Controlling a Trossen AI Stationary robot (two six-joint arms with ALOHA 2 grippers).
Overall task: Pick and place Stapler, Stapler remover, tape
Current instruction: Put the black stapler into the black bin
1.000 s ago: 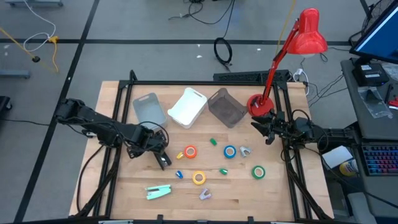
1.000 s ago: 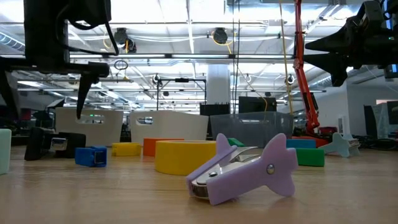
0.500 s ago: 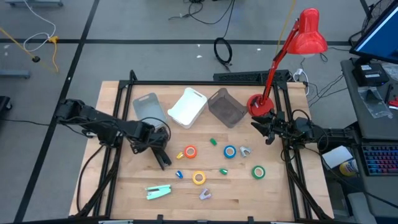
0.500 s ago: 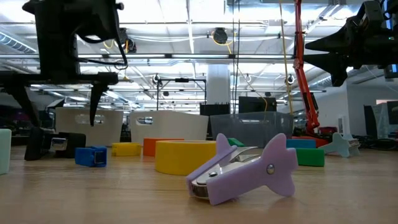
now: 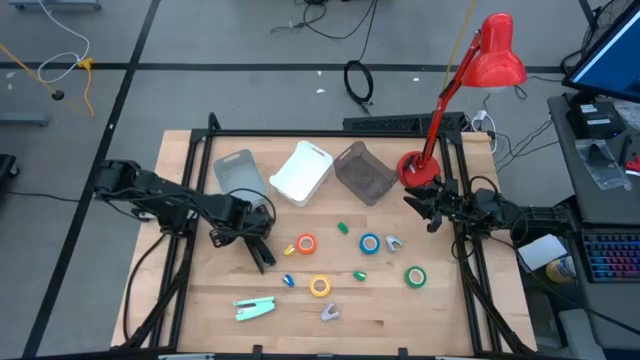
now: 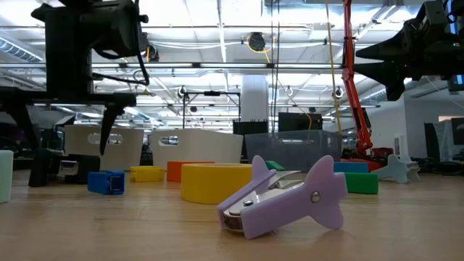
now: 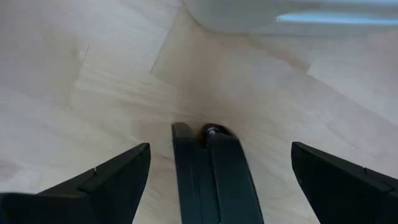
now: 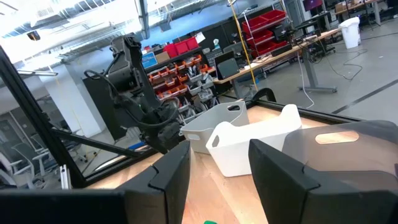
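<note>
A black stapler [image 5: 263, 255] lies flat on the table. My left gripper [image 5: 248, 232] hovers over it, open. In the left wrist view the stapler [image 7: 211, 180] shows between the gripper's [image 7: 221, 149] two spread fingers, apart from both. A pale green stapler [image 5: 255, 308] lies near the near edge. A purple staple remover [image 5: 329, 312] and a grey one [image 5: 393, 242] rest on the wood. Orange [image 5: 306, 244], blue [image 5: 370, 243], yellow [image 5: 319, 286] and green [image 5: 415, 276] tape rolls lie flat. My right gripper [image 5: 430, 208] waits open, raised, by the right edge.
Three bins stand along the far side: grey [image 5: 240, 173], white [image 5: 302, 172] and dark see-through. A red lamp's base [image 5: 412, 165] sits at the far right corner. Small green [image 5: 343, 228] and blue [image 5: 289, 280] blocks lie among the rolls.
My left gripper has shifted a little toward the table's right and come down somewhat over the black stapler, staying open. The stapler and the other things have kept their places.
</note>
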